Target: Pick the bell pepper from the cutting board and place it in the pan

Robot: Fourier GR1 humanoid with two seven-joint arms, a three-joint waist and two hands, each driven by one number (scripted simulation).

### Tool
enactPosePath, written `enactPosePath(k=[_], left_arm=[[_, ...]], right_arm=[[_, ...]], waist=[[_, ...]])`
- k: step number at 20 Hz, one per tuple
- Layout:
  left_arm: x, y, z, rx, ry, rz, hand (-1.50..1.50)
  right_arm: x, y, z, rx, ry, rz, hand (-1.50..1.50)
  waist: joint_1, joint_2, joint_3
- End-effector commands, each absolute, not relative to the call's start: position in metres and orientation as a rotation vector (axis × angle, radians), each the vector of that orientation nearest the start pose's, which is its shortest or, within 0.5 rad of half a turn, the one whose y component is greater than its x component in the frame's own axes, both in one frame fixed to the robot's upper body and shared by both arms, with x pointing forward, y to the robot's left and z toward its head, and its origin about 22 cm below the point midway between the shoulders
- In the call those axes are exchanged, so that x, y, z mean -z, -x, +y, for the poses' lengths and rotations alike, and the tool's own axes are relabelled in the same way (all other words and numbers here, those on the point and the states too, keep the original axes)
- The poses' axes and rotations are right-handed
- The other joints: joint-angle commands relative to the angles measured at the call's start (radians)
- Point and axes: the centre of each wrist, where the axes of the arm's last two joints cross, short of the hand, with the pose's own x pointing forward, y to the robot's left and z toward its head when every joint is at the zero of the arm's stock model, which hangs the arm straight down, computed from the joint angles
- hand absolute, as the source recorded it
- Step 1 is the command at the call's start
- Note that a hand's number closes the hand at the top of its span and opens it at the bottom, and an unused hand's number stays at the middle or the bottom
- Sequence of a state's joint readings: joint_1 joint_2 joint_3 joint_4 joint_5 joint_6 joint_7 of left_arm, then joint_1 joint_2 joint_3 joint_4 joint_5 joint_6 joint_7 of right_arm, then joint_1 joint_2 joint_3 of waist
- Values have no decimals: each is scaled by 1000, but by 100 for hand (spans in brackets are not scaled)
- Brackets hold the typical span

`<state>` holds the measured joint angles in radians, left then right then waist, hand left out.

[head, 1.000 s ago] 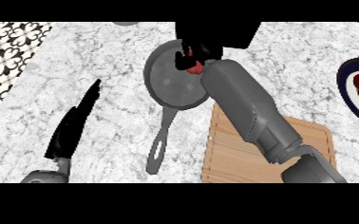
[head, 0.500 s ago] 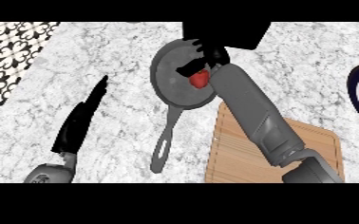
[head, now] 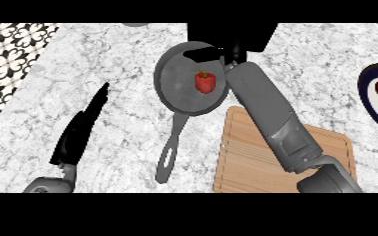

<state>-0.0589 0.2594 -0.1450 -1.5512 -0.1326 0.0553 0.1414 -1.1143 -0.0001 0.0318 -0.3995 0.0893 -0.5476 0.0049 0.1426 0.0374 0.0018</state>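
Bell pepper (head: 205, 82) in pan (head: 176, 91), near right hand (head: 208, 55)

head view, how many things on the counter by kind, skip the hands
pan: 1
bell pepper: 1
cutting board: 1
plate, cut off at right edge: 1
grey thing at top edge: 1
total: 5

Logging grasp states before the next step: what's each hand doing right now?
Left hand: open, fingers straight, holding nothing.
Right hand: open, holding nothing; the bell pepper lies in the pan.
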Motion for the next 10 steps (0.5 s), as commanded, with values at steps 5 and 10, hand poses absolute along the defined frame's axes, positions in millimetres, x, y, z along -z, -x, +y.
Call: enactPosePath(k=[5, 10], left_arm=[[-11, -236, 273, 304, -292, -1422, 0], [-22, -235, 294, 293, -319, -1399, 0]], right_arm=[[-54, -438, -121, 87, 444, -1550, -150], [-41, -438, -169, 42, 456, -1623, -150]], waist=[[-74, -14, 0], [-99, -22, -1]])
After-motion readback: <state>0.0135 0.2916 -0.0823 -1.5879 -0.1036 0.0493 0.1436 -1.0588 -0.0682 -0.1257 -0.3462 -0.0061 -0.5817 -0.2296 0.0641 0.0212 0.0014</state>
